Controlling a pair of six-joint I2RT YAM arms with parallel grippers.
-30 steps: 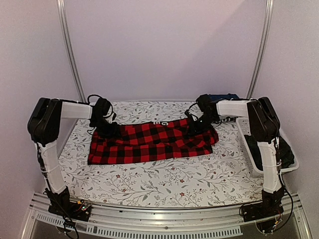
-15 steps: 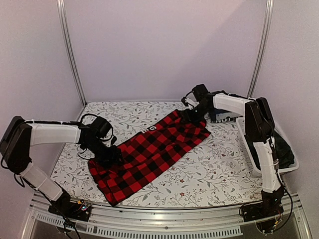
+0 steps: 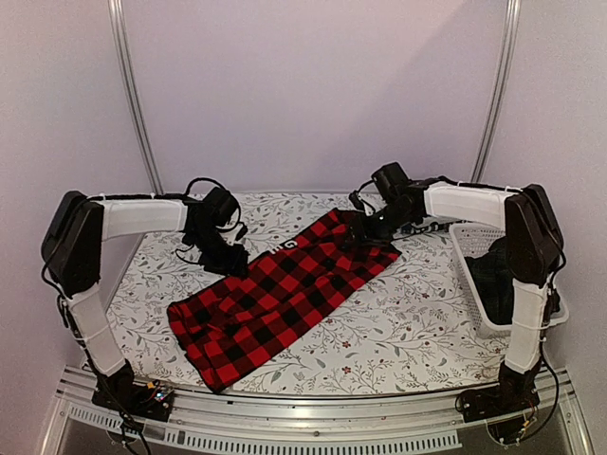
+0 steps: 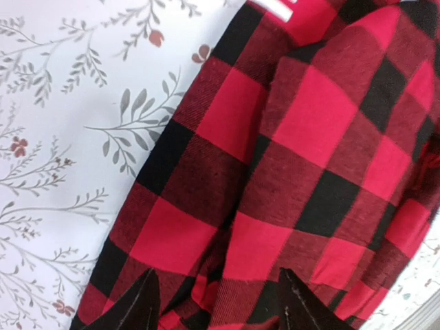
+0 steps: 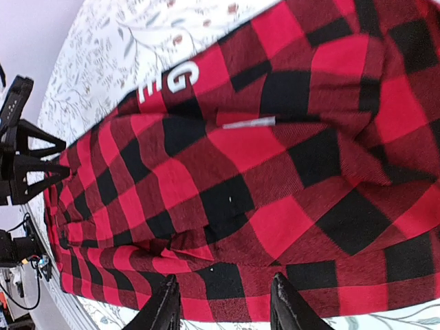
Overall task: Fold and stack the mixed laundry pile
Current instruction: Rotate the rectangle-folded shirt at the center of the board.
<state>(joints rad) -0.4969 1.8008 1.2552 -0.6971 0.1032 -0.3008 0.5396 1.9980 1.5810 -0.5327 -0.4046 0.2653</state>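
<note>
Floral cloth (image 3: 408,318), flannel shirt (image 3: 275,299) under left tool (image 4: 216,280), right tool (image 5: 225,283), both parted

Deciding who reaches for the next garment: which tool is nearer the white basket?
Right. The right tool is over the far end of the checked shirt, a short way left of the basket. The left tool is at the shirt's opposite edge, much farther left.

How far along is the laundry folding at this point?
Done: the red-and-black checked garment lies spread diagonally on the floral table cloth. In hand: nothing is gripped; the left hand and right hand are open above the garment, toward opposite ends. Left: no tidy fold shows, no stack is visible, and dark garments sit in the white basket.
</note>
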